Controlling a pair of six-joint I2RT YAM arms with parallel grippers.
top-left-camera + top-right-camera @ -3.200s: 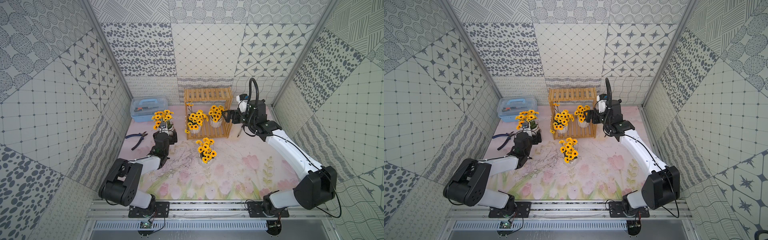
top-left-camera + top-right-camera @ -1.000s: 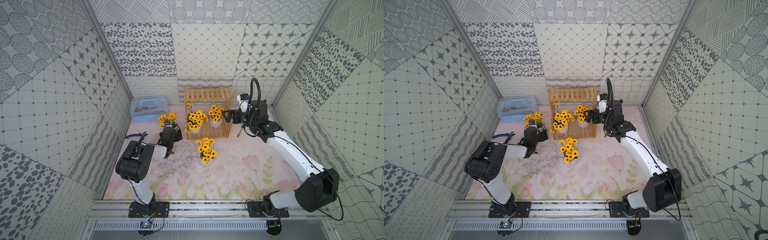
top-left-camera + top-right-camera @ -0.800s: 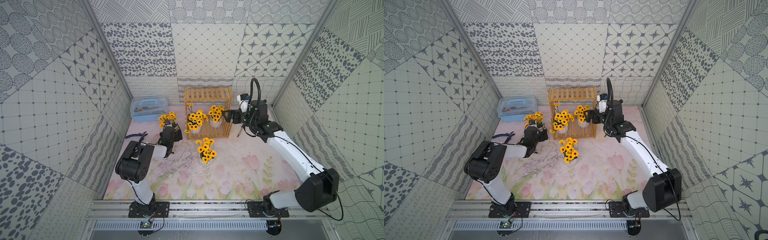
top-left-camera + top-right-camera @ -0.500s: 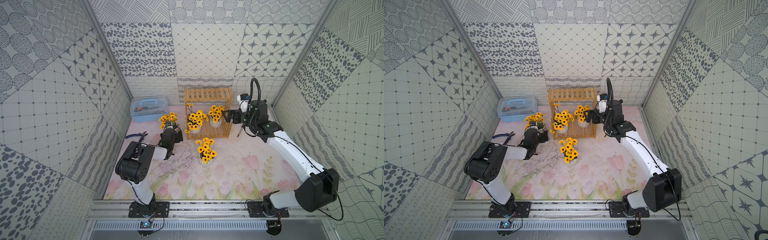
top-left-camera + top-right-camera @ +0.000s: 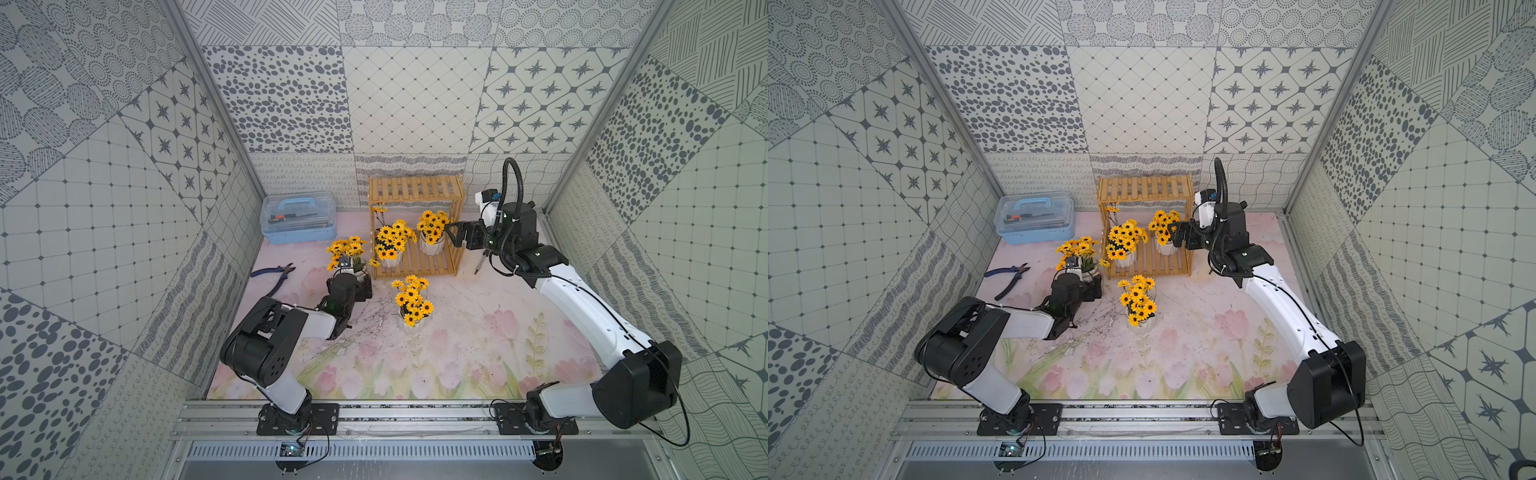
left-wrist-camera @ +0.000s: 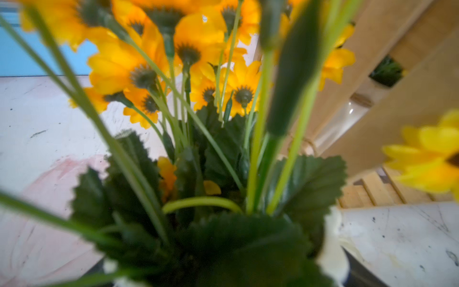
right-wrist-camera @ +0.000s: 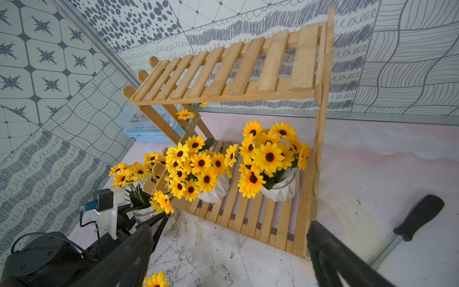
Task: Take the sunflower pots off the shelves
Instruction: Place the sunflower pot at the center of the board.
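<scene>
The wooden shelves [image 5: 415,193] stand at the back, their top tier bare. Two sunflower pots sit on the lower tier, a left one [image 5: 391,261] [image 7: 216,188] and a right one [image 5: 432,248] [image 7: 283,188]. A third pot [image 5: 411,309] stands on the table in front of the rack. Left of the rack, my left gripper [image 5: 359,282] is shut on another pot [image 5: 347,251] [image 7: 145,213]. Its leaves hide the jaws in the left wrist view. My right gripper [image 5: 453,235] [image 7: 228,261] hangs open beside the rack's right post, holding nothing.
A blue-and-clear toolbox [image 5: 298,218] sits at the back left, with pliers [image 5: 274,276] on the table in front of it. A screwdriver [image 7: 407,223] lies right of the rack, under my right arm. Patterned walls close in on three sides.
My left gripper has crept a little to the right, toward the rack, with its pot. Over three seconds the left arm's elbow has swung round. The right arm has stayed still and open.
</scene>
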